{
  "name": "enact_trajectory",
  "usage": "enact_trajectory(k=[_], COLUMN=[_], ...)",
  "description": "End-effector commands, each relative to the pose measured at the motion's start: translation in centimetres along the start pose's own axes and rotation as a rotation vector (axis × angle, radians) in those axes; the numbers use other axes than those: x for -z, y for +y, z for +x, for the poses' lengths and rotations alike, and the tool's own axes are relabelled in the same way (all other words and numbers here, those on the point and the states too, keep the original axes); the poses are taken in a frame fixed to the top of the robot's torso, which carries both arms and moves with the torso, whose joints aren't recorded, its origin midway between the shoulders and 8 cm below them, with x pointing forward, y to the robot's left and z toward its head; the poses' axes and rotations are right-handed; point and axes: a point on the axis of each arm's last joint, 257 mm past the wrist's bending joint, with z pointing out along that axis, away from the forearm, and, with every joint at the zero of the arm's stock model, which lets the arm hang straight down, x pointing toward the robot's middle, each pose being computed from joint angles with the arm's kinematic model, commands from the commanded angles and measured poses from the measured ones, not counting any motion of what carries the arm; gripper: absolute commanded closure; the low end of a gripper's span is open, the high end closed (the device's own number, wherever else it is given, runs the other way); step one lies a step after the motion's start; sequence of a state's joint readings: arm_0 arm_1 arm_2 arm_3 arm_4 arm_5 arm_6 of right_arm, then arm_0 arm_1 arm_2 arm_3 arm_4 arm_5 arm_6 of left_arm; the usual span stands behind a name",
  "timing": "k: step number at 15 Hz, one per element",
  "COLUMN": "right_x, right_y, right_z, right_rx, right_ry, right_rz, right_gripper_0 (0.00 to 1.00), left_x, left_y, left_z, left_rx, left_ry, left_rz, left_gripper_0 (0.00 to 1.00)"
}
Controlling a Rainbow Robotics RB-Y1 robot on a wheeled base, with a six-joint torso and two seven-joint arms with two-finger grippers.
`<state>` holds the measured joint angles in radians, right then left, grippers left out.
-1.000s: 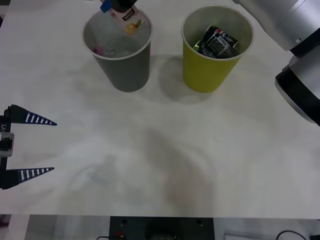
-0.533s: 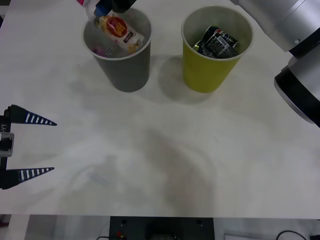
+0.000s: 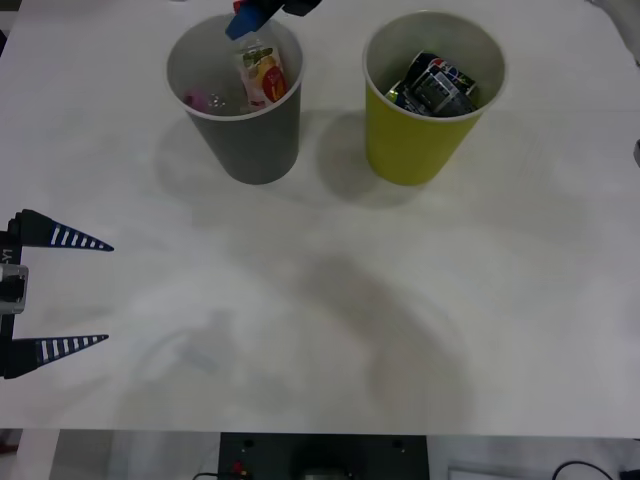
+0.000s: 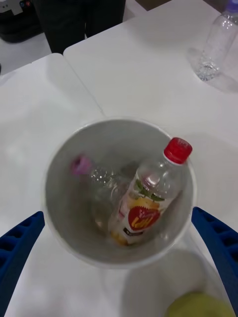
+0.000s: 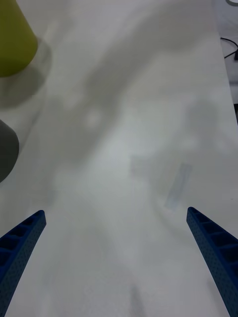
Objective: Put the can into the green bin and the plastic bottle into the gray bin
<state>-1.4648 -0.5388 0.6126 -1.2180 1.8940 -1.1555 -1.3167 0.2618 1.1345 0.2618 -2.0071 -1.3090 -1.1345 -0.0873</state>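
Plastic bottle (image 4: 148, 203) is seen leaning inside gray bin (image 3: 255, 145), cans (image 3: 435, 85) in green bin (image 3: 415, 140); right gripper (image 4: 119, 270) is spread wide above, left gripper (image 3: 65, 290) likewise near-left; rim could be clipped on withdrawal

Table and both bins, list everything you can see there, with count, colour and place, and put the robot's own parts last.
table: one, white, carrying both bins.
gray bin: one, dark gray with whitish inside, upright on the table's far left.
plastic bottle: one, clear with red cap and fruit label, leaning inside the gray bin.
pink-capped bottle: one, clear, lying at the bottom of the gray bin.
green bin: one, yellow-green, upright to the right of the gray bin.
cans: at least two, dark and crushed, inside the green bin.
empty bottle: one, clear, standing on a farther table.
right end effector: blue fingers open, above the gray bin.
left end effector: fingers open, over the table's near left edge.
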Motion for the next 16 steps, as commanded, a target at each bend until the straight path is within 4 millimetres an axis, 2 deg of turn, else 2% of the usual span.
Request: enact_trajectory(k=[1,6,11,16], right_x=[3.3,8.6,12.7,16.7], right_y=[-0.6,-0.6,1.6,3.7], right_z=[2.4,7.8,15.1,21.0], right_rx=[0.022,0.055,0.143,0.208], right_ry=[0.019,0.013,0.024,0.044], right_rz=[-0.001,-0.002,-0.008,-0.074], right_gripper_0=[0.0,0.0,0.0,0.0], left_x=[0.0,0.0,0.0,0.0], left_y=[0.0,0.0,0.0,0.0], left_z=[0.0,0.0,0.0,0.0], left_rx=[0.0,0.0,0.0,0.0], left_ry=[0.0,0.0,0.0,0.0], left_rz=[0.0,0.0,0.0,0.0], left_gripper_0=[0.02,0.02,0.02,0.02])
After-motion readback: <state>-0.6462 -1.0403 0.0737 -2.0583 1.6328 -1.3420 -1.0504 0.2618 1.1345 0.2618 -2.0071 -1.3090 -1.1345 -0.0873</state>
